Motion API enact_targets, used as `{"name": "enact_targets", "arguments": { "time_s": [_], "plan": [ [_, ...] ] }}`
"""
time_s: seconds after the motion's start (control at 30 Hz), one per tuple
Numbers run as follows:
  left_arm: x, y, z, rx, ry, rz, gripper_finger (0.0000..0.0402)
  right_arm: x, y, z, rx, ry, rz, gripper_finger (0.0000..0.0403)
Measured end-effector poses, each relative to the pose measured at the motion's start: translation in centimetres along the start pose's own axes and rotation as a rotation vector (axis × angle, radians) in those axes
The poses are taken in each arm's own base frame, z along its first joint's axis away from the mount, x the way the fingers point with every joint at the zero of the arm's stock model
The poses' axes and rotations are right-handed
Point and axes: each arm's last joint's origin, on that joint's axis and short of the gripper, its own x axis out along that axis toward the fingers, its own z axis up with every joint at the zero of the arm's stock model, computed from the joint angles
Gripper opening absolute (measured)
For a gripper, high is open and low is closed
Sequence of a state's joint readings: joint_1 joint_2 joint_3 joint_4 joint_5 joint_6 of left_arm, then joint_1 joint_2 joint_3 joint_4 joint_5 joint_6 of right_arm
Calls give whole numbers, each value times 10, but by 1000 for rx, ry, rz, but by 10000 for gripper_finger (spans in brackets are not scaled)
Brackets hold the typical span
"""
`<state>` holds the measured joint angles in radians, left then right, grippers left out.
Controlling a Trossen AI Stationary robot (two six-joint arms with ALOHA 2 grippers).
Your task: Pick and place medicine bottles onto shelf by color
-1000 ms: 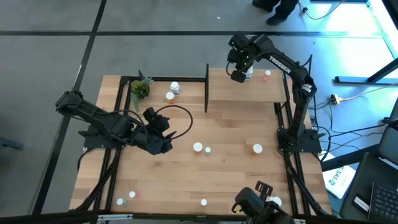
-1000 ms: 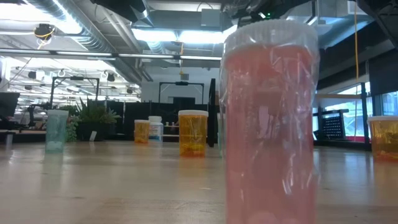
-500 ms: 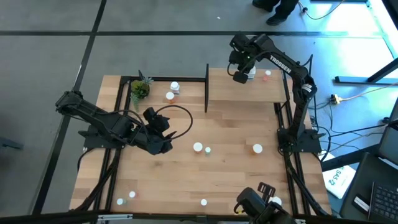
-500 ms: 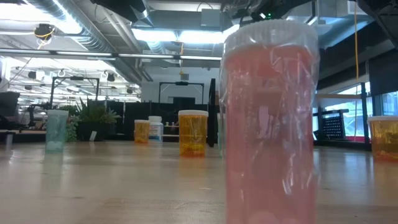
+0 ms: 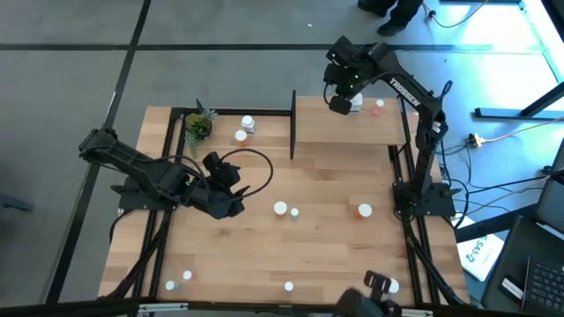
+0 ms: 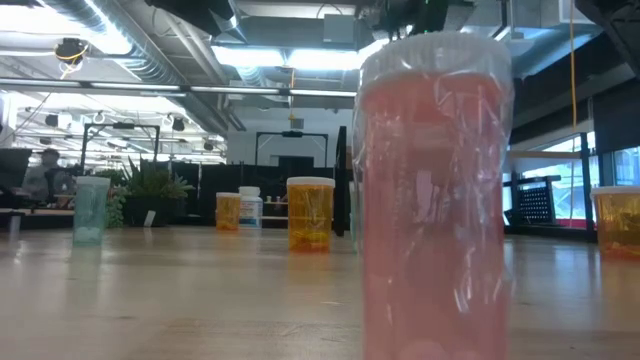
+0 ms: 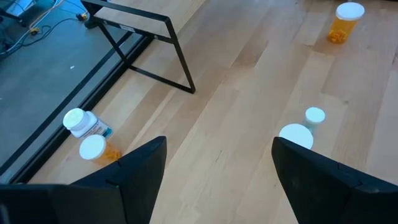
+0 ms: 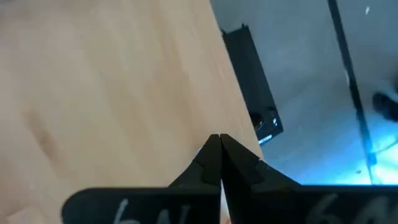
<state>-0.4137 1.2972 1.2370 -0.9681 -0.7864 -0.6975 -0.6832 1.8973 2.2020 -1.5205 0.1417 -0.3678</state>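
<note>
Fingers of the right gripper (image 5: pixel 337 104) pressed together, empty, over the shelf (image 5: pixel 370 132) far edge, beside a white-capped bottle (image 5: pixel 355 102) and a pink one (image 5: pixel 379 105). Placement looks done. Left gripper (image 5: pixel 231 204) fingers spread, idle over the tabletop (image 5: pixel 326 229); loose bottles (image 5: pixel 280 209) remain. Versus a second ago: right arm shifted slightly, left unchanged.

Right gripper (image 5: pixel 339 105) closed (arm outstretched); left gripper (image 5: pixel 236 207) spread
</note>
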Motion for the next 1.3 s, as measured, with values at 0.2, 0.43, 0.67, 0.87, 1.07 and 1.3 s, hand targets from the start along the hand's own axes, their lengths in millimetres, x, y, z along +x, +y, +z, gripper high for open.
{"name": "enact_targets", "arguments": {
  "time_s": [0.2, 0.43, 0.67, 0.87, 1.07, 1.3],
  "plan": [
    [-2, 1, -4, 18, 21, 11, 286, -59, 30, -5, -33, -130, -56, 3],
    [-11, -6, -10, 18, 17, -28, 286, -125, 62, -38, -10, -326, -3, 2],
    [-21, -14, -17, -4, 22, -85, 286, -146, 105, -68, -111, -374, 137, 2],
    [-31, -21, -24, -11, 29, -135, 286, -133, 145, -97, -158, -313, 229, 2],
    [-38, -25, -29, 10, 26, -165, 286, -123, 184, -126, -203, -330, 313, 2],
    [-42, -27, -31, 24, 24, -183, 286, -115, 222, -150, -203, -280, 286, 2]
  ]
}}
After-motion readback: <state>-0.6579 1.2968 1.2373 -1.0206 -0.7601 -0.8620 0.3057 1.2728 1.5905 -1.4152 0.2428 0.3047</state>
